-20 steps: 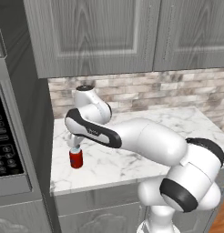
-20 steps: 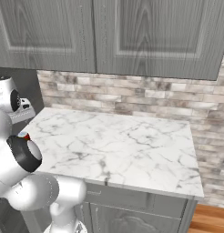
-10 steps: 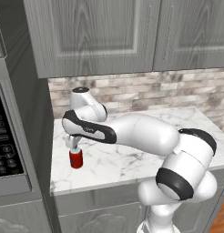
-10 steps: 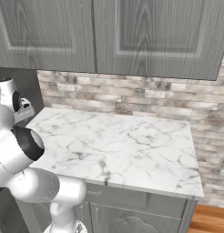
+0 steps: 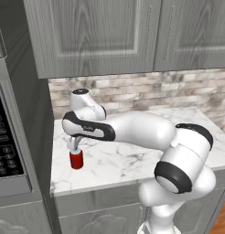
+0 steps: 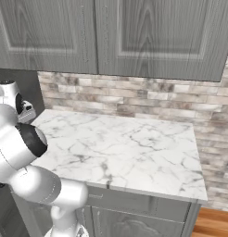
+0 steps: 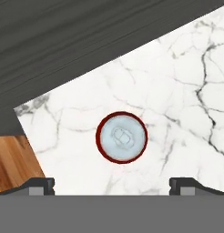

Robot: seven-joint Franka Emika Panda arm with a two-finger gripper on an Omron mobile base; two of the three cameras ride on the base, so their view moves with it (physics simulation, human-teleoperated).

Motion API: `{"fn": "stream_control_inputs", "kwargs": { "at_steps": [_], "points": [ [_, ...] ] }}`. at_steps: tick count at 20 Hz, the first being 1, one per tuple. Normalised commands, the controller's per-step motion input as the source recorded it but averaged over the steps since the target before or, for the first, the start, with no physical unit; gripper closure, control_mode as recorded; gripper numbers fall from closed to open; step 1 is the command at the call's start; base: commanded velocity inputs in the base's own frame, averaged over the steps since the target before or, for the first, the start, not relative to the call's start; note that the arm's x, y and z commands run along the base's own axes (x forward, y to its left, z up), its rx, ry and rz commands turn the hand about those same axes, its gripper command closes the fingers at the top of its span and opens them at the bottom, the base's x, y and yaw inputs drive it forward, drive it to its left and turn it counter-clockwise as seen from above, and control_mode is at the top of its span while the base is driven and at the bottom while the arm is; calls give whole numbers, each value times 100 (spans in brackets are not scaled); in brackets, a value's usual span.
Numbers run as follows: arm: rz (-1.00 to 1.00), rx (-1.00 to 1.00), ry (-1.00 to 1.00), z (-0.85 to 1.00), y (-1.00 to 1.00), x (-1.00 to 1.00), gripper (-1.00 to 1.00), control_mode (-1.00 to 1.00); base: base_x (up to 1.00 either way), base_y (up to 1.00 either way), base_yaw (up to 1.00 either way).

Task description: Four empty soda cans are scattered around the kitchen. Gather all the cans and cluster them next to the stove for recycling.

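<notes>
One red soda can point(image 5: 76, 159) with a silvery top stands upright on the white marble counter point(image 5: 132, 160), near its left front corner. My gripper point(image 5: 74, 146) hangs just above it, pointing straight down. In the hand view the soda can point(image 7: 122, 136) sits slightly beyond the middle of the gripper point(image 7: 112, 184). The fingertips point(image 7: 41, 184) stand wide apart with nothing between them, so the gripper is open. The stove is out of view.
A tall dark cabinet holding a black microwave point(image 5: 7, 146) with a keypad rises right beside the can on the left. Grey upper cabinets point(image 5: 96, 36) hang over the counter, and a brick backsplash point(image 6: 134, 97) runs behind it. The counter's right part point(image 6: 134, 148) is bare marble.
The gripper has stayed above the can and open. The arm's elbow and forearm have swung left and closer to the counter. The can has not moved.
</notes>
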Motion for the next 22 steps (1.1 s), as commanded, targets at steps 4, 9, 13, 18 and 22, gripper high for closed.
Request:
{"fn": "stream_control_inputs", "kwargs": {
  "at_steps": [4, 9, 13, 18, 22],
  "points": [
    [3, 0, 0, -19, 8, 4, -100, -100, 0, 0, 0],
    [1, 0, 0, -20, 8, 2, -100, -100, 0, 0, 0],
    [0, 0, 0, -25, 4, 1, -100, -100, 0, 0, 0],
    [0, 0, 0, -25, 4, 4, -100, -100, 0, 0, 0],
    [0, 0, 0, -23, 3, 7, -100, -100, 0, 0, 0]
  ]
}}
